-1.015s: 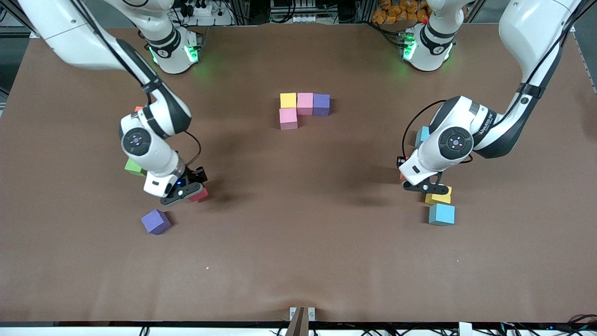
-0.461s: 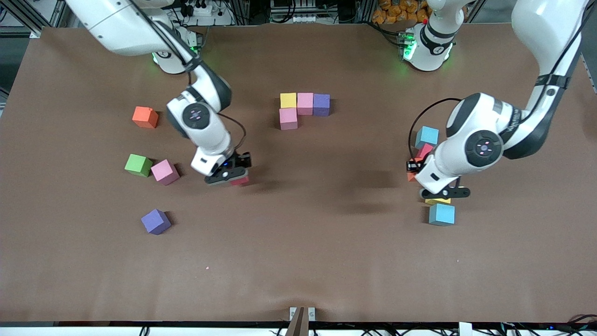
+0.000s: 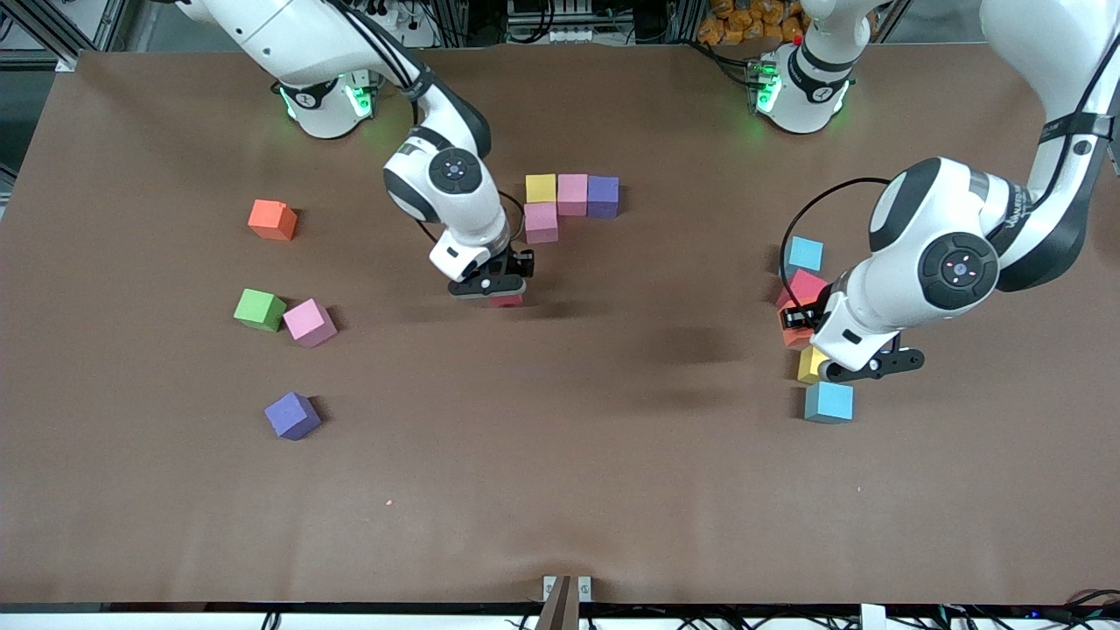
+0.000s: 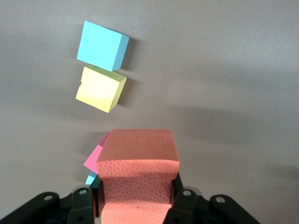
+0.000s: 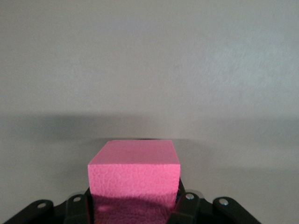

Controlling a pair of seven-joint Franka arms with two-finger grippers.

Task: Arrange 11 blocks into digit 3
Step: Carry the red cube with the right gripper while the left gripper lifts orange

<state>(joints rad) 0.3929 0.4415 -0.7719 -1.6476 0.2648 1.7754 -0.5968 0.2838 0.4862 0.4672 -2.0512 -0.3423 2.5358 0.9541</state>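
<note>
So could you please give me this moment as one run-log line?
right gripper: shut on pink block, over table near started figure | left gripper: shut on orange block, over yellow block

We are seeing a brown table [image 3: 560, 455] carrying a yellow block [image 3: 541, 187], two pink blocks [image 3: 572, 193], a purple block [image 3: 603, 195], an orange block [image 3: 272, 219], a green cube [image 3: 259, 309], another pink block [image 3: 310, 322], another purple block [image 3: 292, 415], and two light blue blocks [image 3: 829, 402]. The white arms are showing black grippers and green lights.
</note>
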